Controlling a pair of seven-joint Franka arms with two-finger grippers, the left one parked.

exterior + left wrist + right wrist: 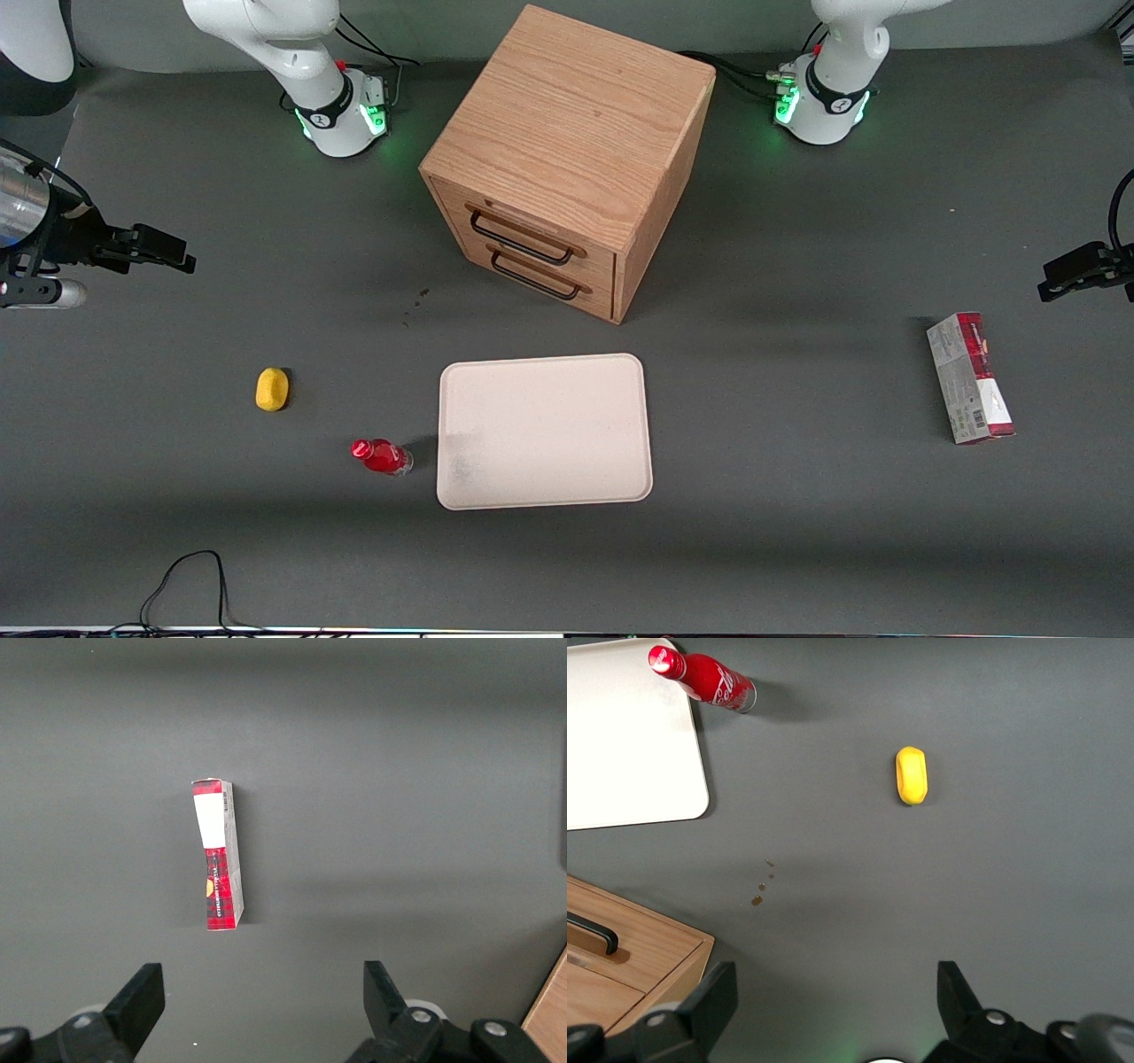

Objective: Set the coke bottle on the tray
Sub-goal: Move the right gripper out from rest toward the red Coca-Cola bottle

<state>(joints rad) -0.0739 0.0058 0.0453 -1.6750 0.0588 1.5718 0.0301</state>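
The coke bottle (382, 456) stands upright on the grey tabletop (797, 532), just beside the tray (544, 431) near the tray's corner closest to the front camera, not touching it. The tray is a flat cream-white rectangle with rounded corners, lying in front of the wooden drawer cabinet (567, 159), whose two drawers carry dark handles. A yellow lump (272, 389) lies on the tabletop near the bottle, toward the working arm's end and a little farther from the front camera. A red-and-grey carton (969, 378) lies toward the parked arm's end of the tabletop.

The gripper (833, 1001) hangs high above the tabletop at the working arm's end, well apart from the bottle; its fingers (713, 997) are spread wide and hold nothing.
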